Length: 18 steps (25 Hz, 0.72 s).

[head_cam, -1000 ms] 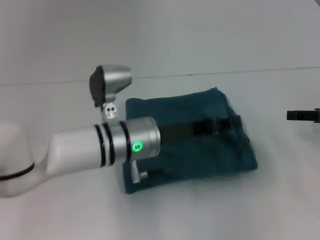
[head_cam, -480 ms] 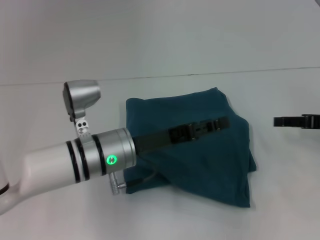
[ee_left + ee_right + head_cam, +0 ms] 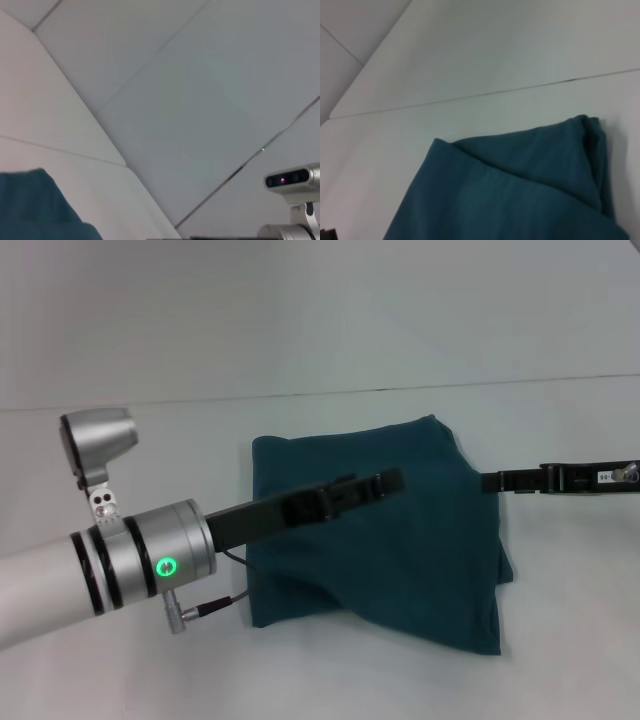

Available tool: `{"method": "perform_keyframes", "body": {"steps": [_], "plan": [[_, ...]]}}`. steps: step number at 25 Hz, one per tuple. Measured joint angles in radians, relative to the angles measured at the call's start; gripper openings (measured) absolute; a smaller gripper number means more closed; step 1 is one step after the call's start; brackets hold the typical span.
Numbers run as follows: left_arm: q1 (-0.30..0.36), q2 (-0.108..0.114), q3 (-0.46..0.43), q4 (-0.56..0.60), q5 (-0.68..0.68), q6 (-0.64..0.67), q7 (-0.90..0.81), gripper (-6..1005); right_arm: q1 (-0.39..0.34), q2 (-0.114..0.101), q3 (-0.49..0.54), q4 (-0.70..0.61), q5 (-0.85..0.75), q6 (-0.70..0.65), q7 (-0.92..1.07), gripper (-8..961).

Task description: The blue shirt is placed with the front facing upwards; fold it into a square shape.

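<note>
Teal blue shirt [image 3: 400,530] lies folded; head view alone shows both grippers, finger states unclear.

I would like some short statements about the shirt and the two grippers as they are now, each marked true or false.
1. The blue shirt lies folded into a compact bundle. True.
2. The "FREE!" lettering shows on top. False: only plain teal cloth is visible.
3. The left gripper is above the shirt. True.
4. The right gripper is over the middle of the shirt. False: it is at the shirt's right edge.
5. The shirt lies on a table of light colour. True.
</note>
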Motion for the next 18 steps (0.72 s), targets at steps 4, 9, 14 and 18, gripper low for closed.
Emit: {"method": "perform_keyframes", "body": {"steps": [4, 9, 14, 18], "plan": [[0.021, 0.004, -0.009, 0.018, 0.007, -0.004, 0.007, 930, 0.001, -0.001, -0.017, 0.005, -0.001, -0.008, 0.023, 761], [0.030, 0.005, -0.062, 0.023, 0.079, -0.006, 0.011, 968, -0.012, -0.005, -0.066, 0.006, -0.007, -0.015, 0.065, 761], [0.032, 0.006, -0.097, 0.028, 0.140, -0.009, 0.011, 969, -0.007, -0.010, -0.076, 0.045, -0.028, -0.015, 0.080, 761], [0.033, 0.013, -0.103, 0.038, 0.183, -0.007, 0.011, 968, -0.001, -0.013, -0.081, 0.074, -0.043, -0.006, 0.092, 760]]}}
